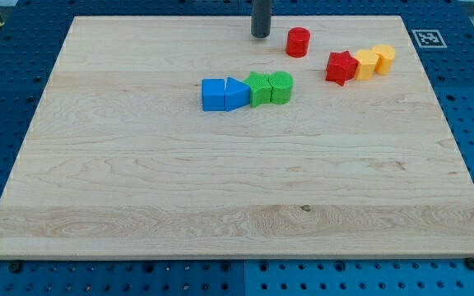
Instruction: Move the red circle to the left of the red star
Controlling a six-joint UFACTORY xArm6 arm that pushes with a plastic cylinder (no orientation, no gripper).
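The red circle [298, 42] stands near the view's top, right of centre. The red star [341, 67] lies a little to its right and lower, touching a yellow block [365, 63] on its right. My tip [260, 34] rests on the board just to the left of the red circle, with a small gap between them. The rod comes down from the view's top edge.
A second yellow block [383, 57] touches the first one on its right. A row of a blue cube [213, 94], a blue triangle [236, 94], a green star [258, 88] and a green round block [281, 86] lies below my tip. A marker tag [425, 38] sits at the board's top right corner.
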